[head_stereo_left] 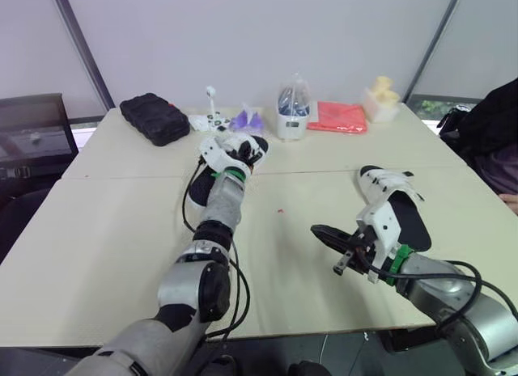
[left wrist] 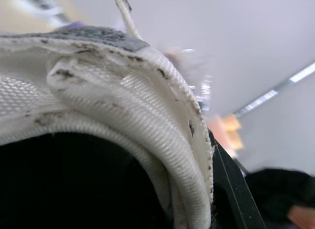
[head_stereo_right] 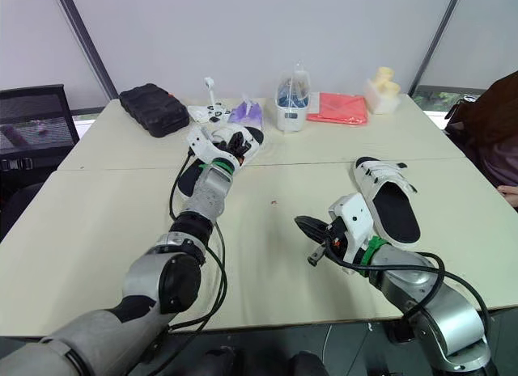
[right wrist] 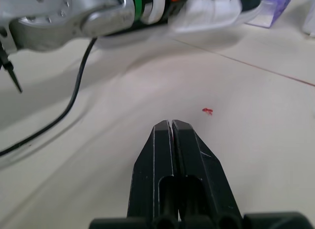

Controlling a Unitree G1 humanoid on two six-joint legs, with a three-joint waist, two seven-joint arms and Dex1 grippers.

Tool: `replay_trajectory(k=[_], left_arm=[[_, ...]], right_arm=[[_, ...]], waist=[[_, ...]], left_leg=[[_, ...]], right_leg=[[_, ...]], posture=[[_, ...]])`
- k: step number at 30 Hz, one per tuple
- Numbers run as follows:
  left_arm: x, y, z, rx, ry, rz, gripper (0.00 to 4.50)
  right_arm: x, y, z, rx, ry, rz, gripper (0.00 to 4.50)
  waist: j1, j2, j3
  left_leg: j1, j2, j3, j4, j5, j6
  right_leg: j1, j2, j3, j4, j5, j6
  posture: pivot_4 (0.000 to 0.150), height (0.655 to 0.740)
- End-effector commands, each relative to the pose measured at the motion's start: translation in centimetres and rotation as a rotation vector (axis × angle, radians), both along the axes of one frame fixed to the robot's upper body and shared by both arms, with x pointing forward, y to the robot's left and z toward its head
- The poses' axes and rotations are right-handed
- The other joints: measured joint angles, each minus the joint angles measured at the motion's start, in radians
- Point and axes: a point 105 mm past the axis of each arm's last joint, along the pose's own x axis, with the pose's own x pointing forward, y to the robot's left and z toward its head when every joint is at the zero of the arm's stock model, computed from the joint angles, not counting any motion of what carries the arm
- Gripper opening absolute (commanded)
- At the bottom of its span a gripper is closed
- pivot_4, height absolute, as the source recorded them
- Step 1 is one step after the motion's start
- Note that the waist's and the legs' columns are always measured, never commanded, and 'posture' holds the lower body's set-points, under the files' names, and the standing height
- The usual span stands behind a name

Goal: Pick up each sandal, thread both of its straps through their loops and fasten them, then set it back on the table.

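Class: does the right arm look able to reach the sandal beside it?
Probably yes: the sandal lies close beside the right gripper with nothing between them, though the gripper is shut and must open first.

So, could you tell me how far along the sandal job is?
The near sandal lies on the table; whether it is fastened, I cannot tell. In hand: the left gripper is at the far sandal, a strap close against it. The right gripper hovers empty, jaws shut. Left: likely fastening that sandal and setting it down.
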Motion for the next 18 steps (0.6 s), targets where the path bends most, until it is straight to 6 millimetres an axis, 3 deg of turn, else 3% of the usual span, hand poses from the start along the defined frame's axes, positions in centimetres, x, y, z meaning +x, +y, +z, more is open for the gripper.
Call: replay_trajectory(k=[1, 6, 8, 13, 15, 18], left_arm=[[0.3, 0.1, 2.2, 0.027, -0.074, 0.03, 0.95], [0.3, 1.2, 0.5, 0.034, -0.015, 0.069, 3.44], [0.3, 1.1, -1.3, 0.087, 0.078, 0.053, 4.46], [-0.5, 1.1, -3.4, 0.15, 0.172, 0.012, 4.46], [-2.7, 2.0, -3.2, 0.215, 0.107, -0.06, 4.46], [-7.7, 4.1, -3.1, 0.453, 0.043, -0.184, 4.46]], right_arm=[[-0.2, 0.4, 0.7, 0.005, -0.039, 0.015, 0.0], [-0.2, 1.1, 0.4, 0.011, -0.03, 0.039, 0.0], [-0.2, 1.4, 0.3, 0.013, -0.025, 0.053, 0.0], [-0.2, 1.7, 0.0, 0.011, -0.013, 0.075, 0.0], [-0.3, 1.6, -0.2, 0.014, -0.007, 0.082, 0.0], [0.0, 1.1, -0.2, 0.046, 0.007, 0.074, 0.0]], waist=[[0.0, 0.0, 0.0], [-0.002, 0.0, 0.0], [-0.003, 0.0, 0.0], [-0.003, 0.0, 0.0], [-0.016, 0.002, -0.001], [-0.043, 0.002, -0.001]], left_leg=[[0.0, -0.001, 0.0, 0.0, 0.0, 0.0], [0.0, -0.001, 0.0, 0.001, 0.0, 0.0], [0.0, -0.001, -0.001, 0.001, 0.0, 0.0], [0.001, -0.001, -0.001, 0.001, 0.0, 0.0], [0.002, -0.001, 0.0, 0.0, 0.0, 0.0], [0.002, 0.0, 0.001, -0.001, 0.0, 0.0]], right_leg=[[0.0, 0.0, 0.0, 0.0, 0.0, 0.0], [0.0, -0.001, 0.0, 0.001, 0.001, 0.001], [0.0, -0.001, 0.0, 0.001, 0.001, 0.001], [0.001, 0.0, 0.0, 0.002, 0.001, 0.002], [0.001, 0.0, 0.001, 0.002, 0.001, 0.002], [-0.001, 0.001, 0.008, 0.003, 0.001, 0.002]], posture=[[0.15, 0.74], [0.15, 0.74], [0.15, 0.74], [0.15, 0.74], [0.15, 0.74], [0.15, 0.74]])
